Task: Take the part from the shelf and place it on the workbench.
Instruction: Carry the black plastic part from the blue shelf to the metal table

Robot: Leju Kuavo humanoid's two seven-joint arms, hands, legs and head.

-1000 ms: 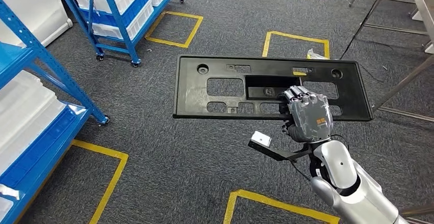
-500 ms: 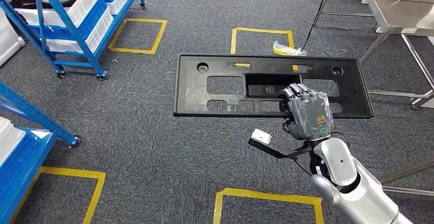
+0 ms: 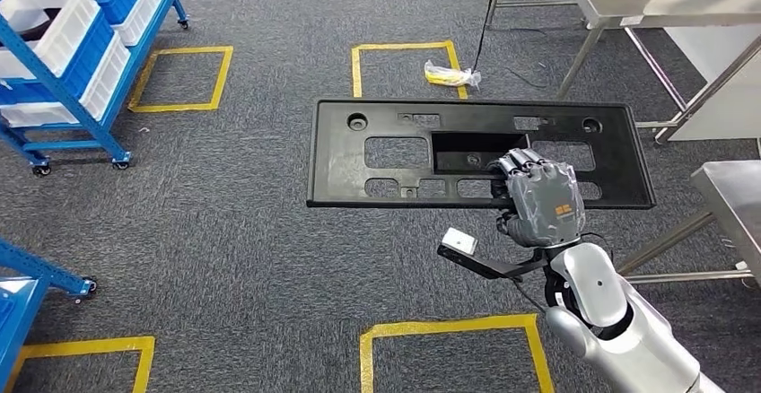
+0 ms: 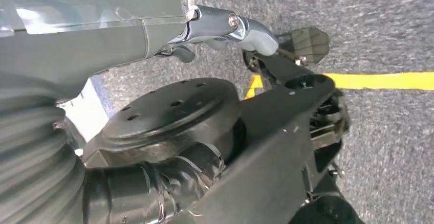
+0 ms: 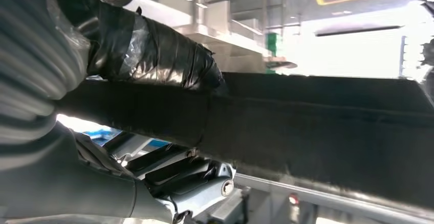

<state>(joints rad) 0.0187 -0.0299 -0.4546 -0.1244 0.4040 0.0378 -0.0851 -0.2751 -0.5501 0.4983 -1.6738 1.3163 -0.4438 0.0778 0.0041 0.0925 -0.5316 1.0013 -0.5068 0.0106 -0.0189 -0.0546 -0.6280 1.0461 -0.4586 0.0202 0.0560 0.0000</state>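
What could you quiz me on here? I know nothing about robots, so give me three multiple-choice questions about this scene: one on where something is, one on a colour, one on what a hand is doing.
1. Where is the black panel?
A. Lying on the floor
B. Carried above the floor in the right hand
C. Lying in a white bin

2. What colour are the squares marked on the carpet?
A. Yellow
B. Red
C. Green

3. What is the right hand doing?
A. Hanging open
B. Pointing at the shelf
C. Gripping the panel's near edge

Answers:
1 B, the head view shows the panel level over the carpet with the hand clasping it.
2 A, the taped outlines are yellow.
3 C, the fingers wrap over the panel's edge.
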